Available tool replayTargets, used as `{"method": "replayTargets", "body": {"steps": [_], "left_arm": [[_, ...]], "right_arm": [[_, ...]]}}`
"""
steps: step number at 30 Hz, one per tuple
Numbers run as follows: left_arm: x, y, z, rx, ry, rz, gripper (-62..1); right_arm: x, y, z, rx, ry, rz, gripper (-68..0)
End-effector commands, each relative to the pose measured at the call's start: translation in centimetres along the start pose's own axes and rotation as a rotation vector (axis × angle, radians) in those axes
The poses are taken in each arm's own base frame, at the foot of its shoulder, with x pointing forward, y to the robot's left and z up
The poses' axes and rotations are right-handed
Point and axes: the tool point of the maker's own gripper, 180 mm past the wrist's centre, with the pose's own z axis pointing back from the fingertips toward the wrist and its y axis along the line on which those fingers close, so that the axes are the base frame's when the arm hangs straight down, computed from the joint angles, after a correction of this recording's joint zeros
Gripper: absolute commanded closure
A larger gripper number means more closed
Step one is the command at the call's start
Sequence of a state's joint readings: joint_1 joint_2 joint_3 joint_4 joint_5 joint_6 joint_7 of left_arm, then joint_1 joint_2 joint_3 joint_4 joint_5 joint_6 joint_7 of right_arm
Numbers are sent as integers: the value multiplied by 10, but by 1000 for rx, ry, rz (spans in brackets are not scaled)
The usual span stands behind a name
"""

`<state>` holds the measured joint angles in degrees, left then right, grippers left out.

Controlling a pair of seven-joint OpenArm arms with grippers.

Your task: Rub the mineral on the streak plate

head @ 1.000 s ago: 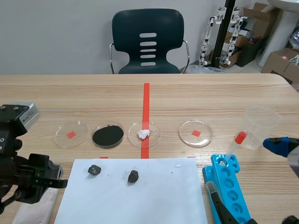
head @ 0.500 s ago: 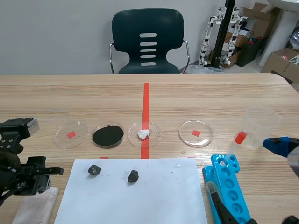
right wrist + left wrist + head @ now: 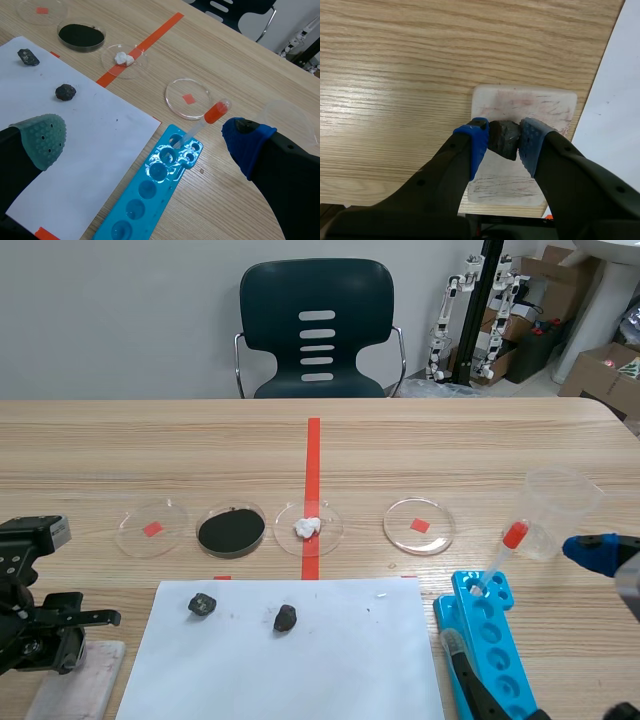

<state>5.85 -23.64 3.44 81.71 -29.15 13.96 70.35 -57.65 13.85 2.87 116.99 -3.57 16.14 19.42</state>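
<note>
Over the last second the left arm has dropped and drawn back. The left gripper [image 3: 501, 140] now sits over the streak plate [image 3: 530, 102], fingers clamped on the dark mineral chip [image 3: 503, 139], which is at or just above the plate. Rubbing looks ready or under way. The right gripper [image 3: 144, 140] is spread wide and holds nothing.

Count:
- four petri dishes [image 3: 419, 526]
- two loose mineral pieces [image 3: 285, 617]
- one paper sheet [image 3: 330, 660]
- one well tray [image 3: 495, 640]
- one pipette [image 3: 500, 555]
- one cup [image 3: 560, 505]

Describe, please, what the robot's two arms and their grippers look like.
The left arm is black and blocky, with a pale grey block near its top. The left gripper has two thick, curved black fingers tipped with dotted blue pads, one brighter than the other. The right gripper has the same black fingers, but with one grey-green pad and one blue pad.
</note>
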Motion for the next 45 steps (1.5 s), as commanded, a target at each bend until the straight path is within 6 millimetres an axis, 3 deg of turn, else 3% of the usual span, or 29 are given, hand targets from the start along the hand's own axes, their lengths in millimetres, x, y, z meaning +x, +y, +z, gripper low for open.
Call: {"method": "replayTargets", "body": {"steps": [1, 13, 23, 31, 45], "left_arm": [[4, -1, 2, -2, -12, 5, -113], [3, -9, -5, -26, -23, 20, -113], [4, -34, -3, -166, -26, 33, -113], [7, -43, -1, -216, -43, 48, -113], [-4, 8, -5, 68, 15, -15, -113]], "right_arm": [[9, -3, -1, -3, -33, 5, -679], [9, -3, -1, -3, -33, 5, -679], [9, -3, -1, -3, -33, 5, -679], [9, -3, -1, -3, -33, 5, -679], [9, -3, -1, -3, -33, 5, -679]]}}
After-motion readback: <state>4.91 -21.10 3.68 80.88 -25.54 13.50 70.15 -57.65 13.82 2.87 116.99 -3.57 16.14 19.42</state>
